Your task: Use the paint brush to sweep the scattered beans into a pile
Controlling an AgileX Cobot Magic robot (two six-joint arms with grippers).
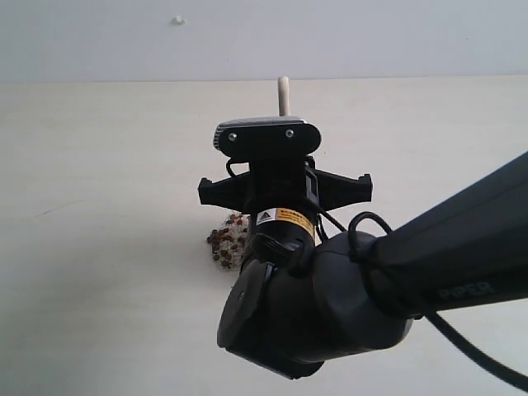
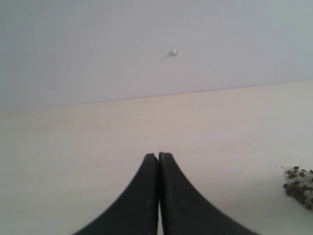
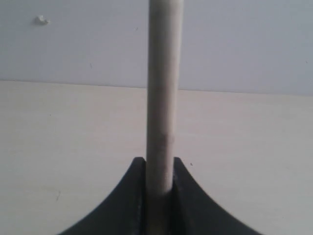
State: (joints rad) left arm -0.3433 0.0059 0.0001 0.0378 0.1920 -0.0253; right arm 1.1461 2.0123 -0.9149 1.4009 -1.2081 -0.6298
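Observation:
The paint brush shows only as its pale wooden handle [image 3: 165, 88], which stands upright between the fingers of my right gripper [image 3: 160, 164]; that gripper is shut on it. From outside, the handle's tip [image 1: 284, 95] pokes up above the right wrist, and the arm hides the bristles and ferrule. The reddish-brown beans [image 1: 228, 241], mixed with whitish grains, lie bunched on the table just left of the right wrist. My left gripper [image 2: 158, 155] is shut with nothing in it, well above bare table, and the beans [image 2: 299, 185] lie off to one side of it.
The pale wooden table [image 1: 99, 247] runs back to a plain light wall [image 1: 371, 33] that carries a small white speck [image 1: 178, 19]. The thick black right arm [image 1: 429, 264] fills the lower right of the exterior view.

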